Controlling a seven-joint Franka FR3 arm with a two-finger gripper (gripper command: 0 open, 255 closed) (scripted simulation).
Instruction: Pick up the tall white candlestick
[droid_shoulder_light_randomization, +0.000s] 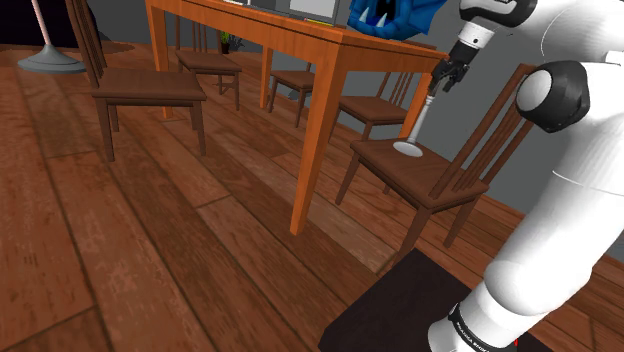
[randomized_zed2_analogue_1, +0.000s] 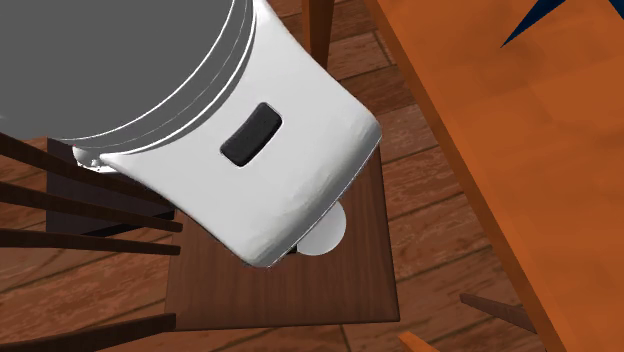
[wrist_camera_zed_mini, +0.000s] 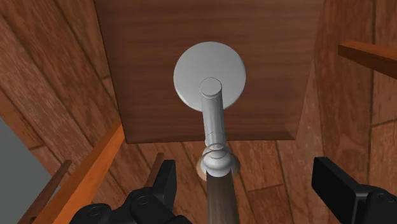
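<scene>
We find the tall white candlestick (droid_shoulder_light_randomization: 416, 124) standing upright on the seat of a wooden chair (droid_shoulder_light_randomization: 385, 163). The chair is at the shoulder view's right, just beside the near corner leg of the orange counter (droid_shoulder_light_randomization: 300, 40). The candlestick's round foot sits flat on the seat, so nothing has been lifted yet.

The hand (droid_shoulder_light_randomization: 447, 74) is already around the candlestick's upper part and points down along the stem. In the wrist view its two black fingers (wrist_camera_zed_mini: 162, 184) stand well apart and touch nothing. The top of the stem lies between them, nearer one finger than the other. A brown length runs from that top toward the camera. We cannot say for sure whether it belongs to the candlestick or lies behind it.

In the second exterior view the arm (randomized_zed2_analogue_1: 260, 150) covers most of the chair, and only an edge of the pale foot peeks out below it on the dark seat.

By our reckoning the reach is nearly done, with the hand around the right thing and lined up with it. What remains is the grasp itself:
- ease the hand sideways so the stem sits midway between the fingers;
- close on the stem;
- raise the candlestick clear of the seat.
</scene>
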